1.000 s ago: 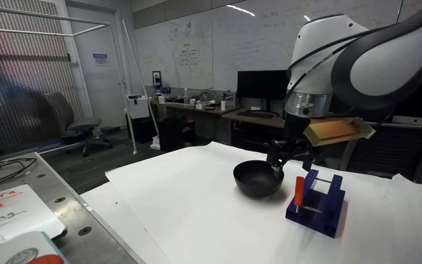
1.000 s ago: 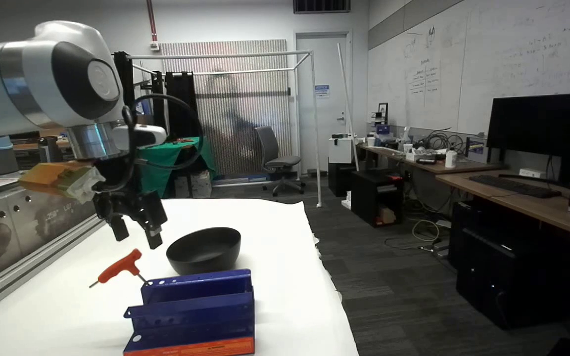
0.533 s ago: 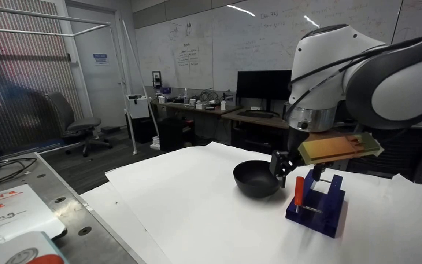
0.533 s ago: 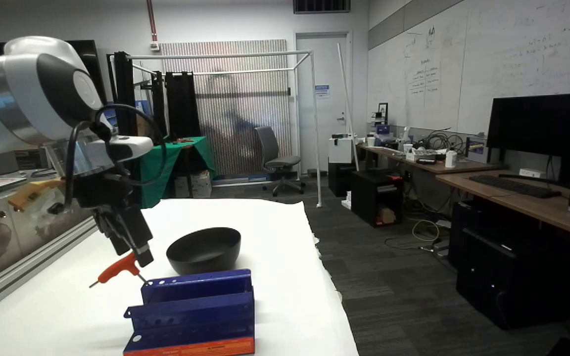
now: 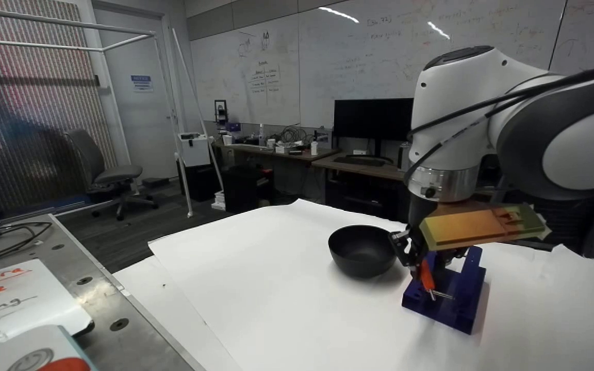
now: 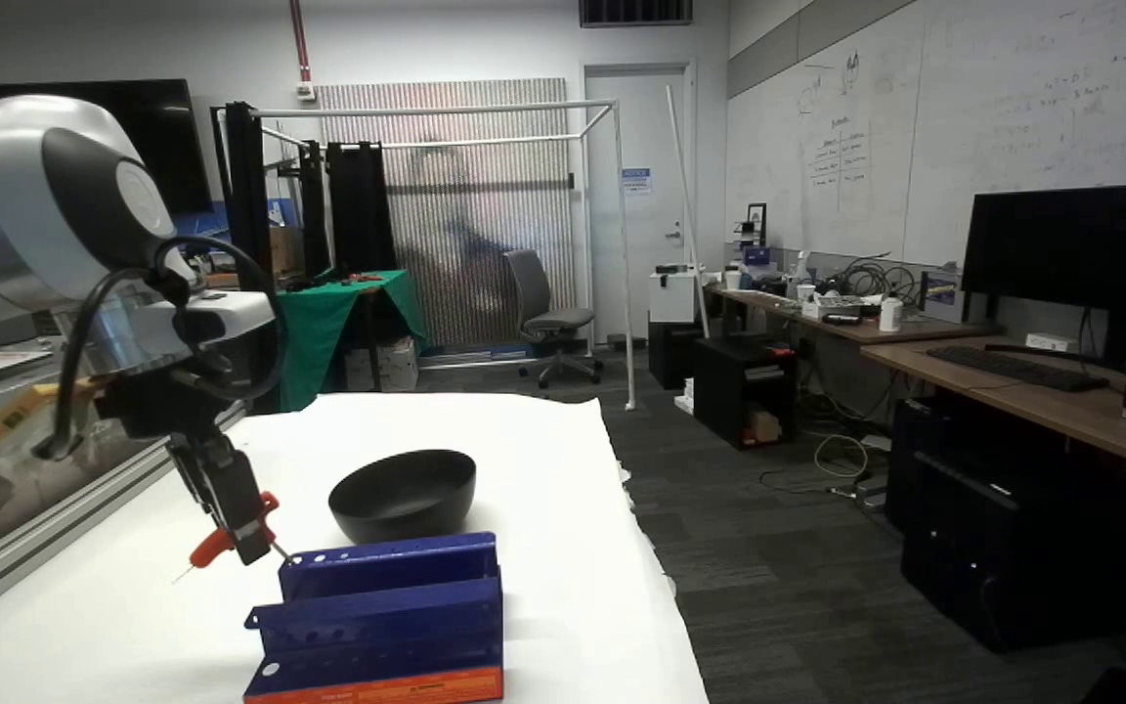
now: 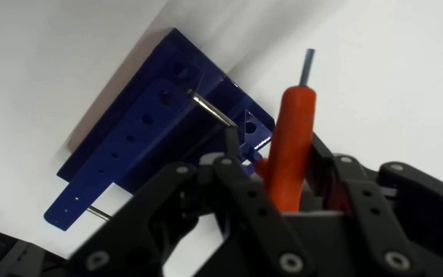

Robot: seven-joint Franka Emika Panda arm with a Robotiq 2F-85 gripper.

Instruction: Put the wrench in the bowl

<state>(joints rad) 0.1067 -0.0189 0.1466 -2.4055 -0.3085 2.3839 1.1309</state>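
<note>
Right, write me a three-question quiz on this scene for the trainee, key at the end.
1. Fill in: the sheet under the bowl is coloured ____.
2. Multiple choice: in the wrist view, what shows between the jaws of the gripper? A) the bowl; B) the handle of the wrench; C) a keyboard.
3. True or false: the wrench already lies in the bowl.

Key: 1. White. 2. B. 3. False; it is outside the bowl, at the blue holder.
</note>
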